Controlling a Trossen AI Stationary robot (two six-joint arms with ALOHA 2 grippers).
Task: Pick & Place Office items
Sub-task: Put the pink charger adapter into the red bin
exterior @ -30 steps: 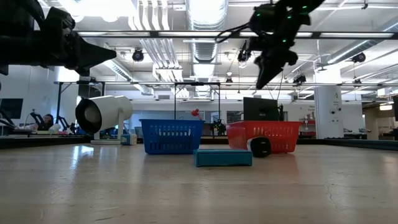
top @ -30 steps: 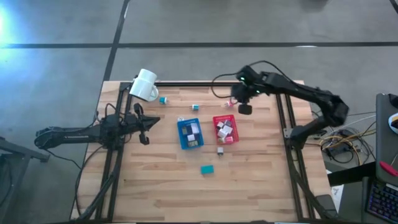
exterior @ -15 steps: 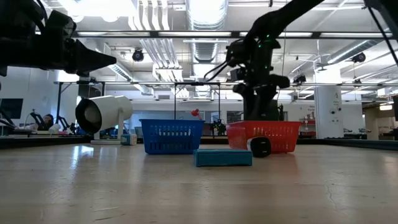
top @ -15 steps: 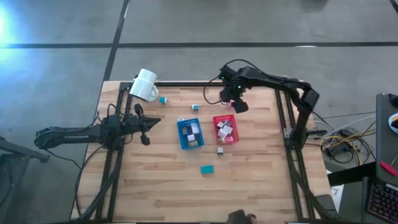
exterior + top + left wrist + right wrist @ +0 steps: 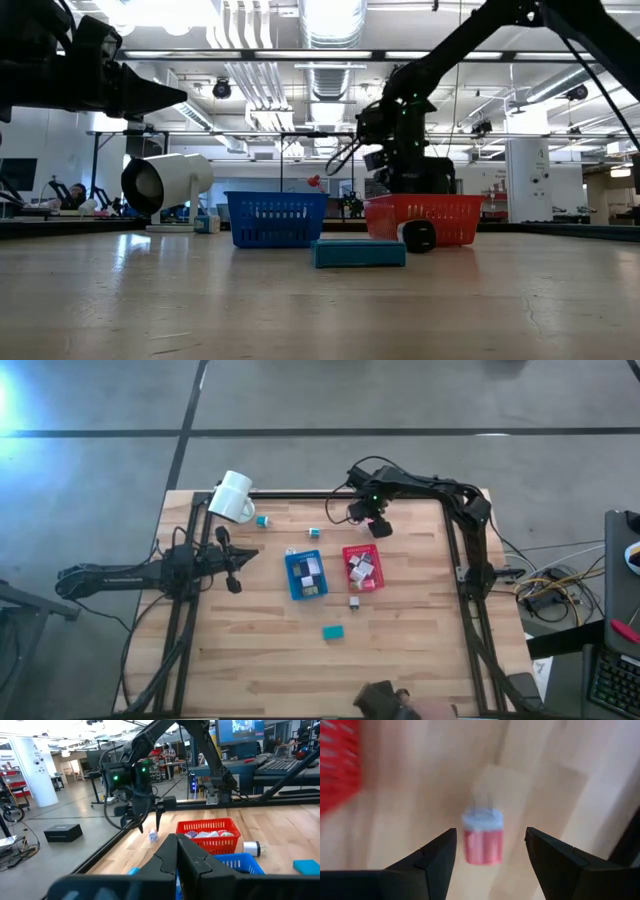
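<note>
The right gripper (image 5: 371, 526) hangs over the far side of the tabletop (image 5: 400, 650), just behind the red tray (image 5: 375, 550). Its fingers (image 5: 432, 862) are about half open and hold nothing. A small red and white item (image 5: 482, 836) lies on the wood between them (it looks blurry). More little items sit in the red tray and the blue tray (image 5: 291, 578). A teal block (image 5: 333, 631) lies nearer, alone. The left gripper (image 5: 234, 570) waits at the left, fingers (image 5: 167, 862) shut and empty
</note>
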